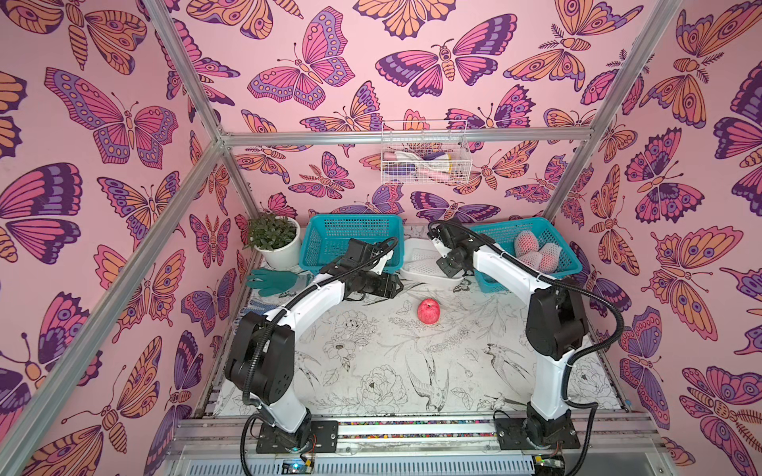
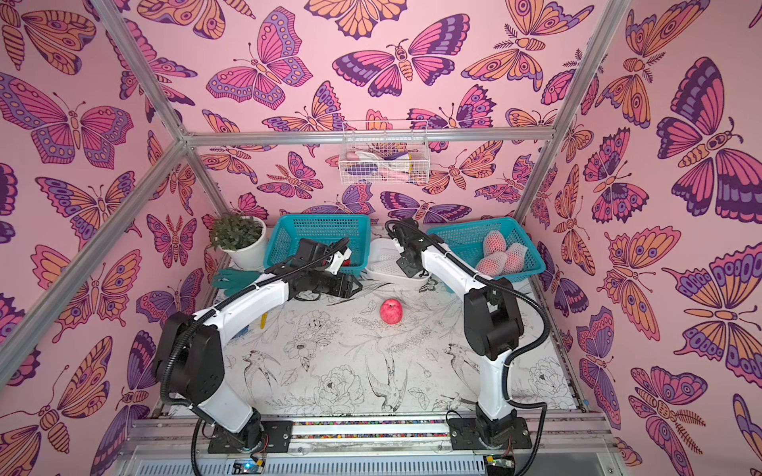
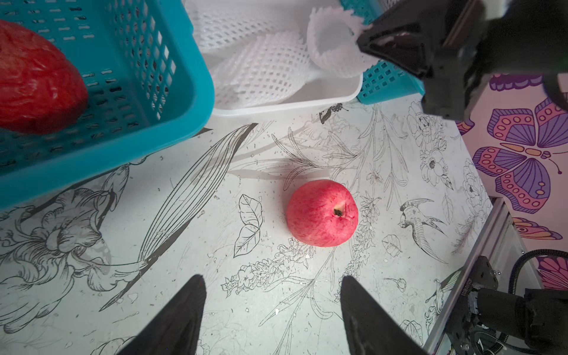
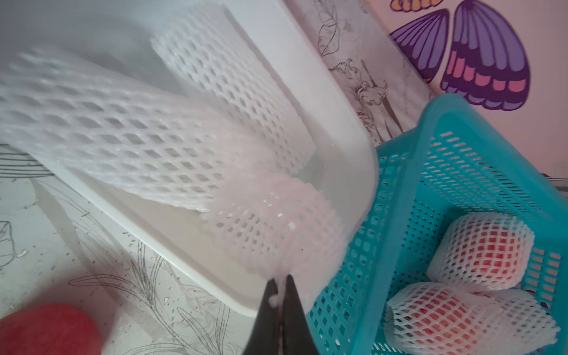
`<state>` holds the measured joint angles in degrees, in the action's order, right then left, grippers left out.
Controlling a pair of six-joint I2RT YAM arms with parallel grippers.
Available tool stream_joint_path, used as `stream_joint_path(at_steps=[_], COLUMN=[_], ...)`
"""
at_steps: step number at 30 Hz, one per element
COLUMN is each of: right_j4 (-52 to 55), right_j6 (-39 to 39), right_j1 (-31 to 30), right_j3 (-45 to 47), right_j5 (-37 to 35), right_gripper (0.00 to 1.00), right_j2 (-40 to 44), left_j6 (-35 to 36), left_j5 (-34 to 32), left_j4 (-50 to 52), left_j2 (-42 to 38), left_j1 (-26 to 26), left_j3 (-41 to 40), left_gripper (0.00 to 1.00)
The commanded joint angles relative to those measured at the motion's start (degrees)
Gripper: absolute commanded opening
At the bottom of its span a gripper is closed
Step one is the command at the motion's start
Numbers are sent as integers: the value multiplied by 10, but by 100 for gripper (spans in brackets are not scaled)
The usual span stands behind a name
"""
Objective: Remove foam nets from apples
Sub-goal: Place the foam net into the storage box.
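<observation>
Since the right jaws are pinched shut on a foam net (image 4: 270, 227) hanging over the white tub (image 4: 338, 129), the bare apple (image 1: 429, 310) looks like the left arm's job — it sits on the worktop (image 1: 371, 350) at 4 o'clock from the left jaws, open and empty.

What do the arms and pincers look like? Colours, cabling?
The left arm and right arm have white link shells, black joint housings and black base plates. A black corrugated cable conduit loops along the outside of each, fastened with white ties. The left pincer and right pincer have black fingers tapering to points.
</observation>
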<state>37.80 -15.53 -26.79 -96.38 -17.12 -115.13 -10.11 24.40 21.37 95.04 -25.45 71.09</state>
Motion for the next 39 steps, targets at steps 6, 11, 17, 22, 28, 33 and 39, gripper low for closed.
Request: stream_joint_path(at_steps=[6, 11, 17, 22, 28, 33, 39], right_j4=[13, 14, 17, 19, 17, 12, 6], right_j6=[15, 18, 24, 24, 24, 24, 35], right_j1=[-14, -14, -14, -14, -14, -14, -14], right_j3=[4, 7, 12, 18, 37, 58, 76], right_j5=[7, 10, 0, 2, 13, 23, 38], right_gripper=[0, 0, 16, 37, 48, 55, 63], right_j2=[-46, -48, -16, 7, 34, 64, 114], left_j6=[8, 12, 31, 46, 51, 57, 70], left_j5=[19, 16, -32, -58, -81, -91, -105], left_j4=[10, 17, 42, 61, 71, 79, 89], left_j2=[-13, -17, -16, -20, -32, -35, -16], left_j1=[2, -2, -27, -43, -59, -72, -101], left_j3=[-9, -14, -2, 10, 9, 8, 20], left_gripper=[70, 70, 73, 78, 83, 85, 86])
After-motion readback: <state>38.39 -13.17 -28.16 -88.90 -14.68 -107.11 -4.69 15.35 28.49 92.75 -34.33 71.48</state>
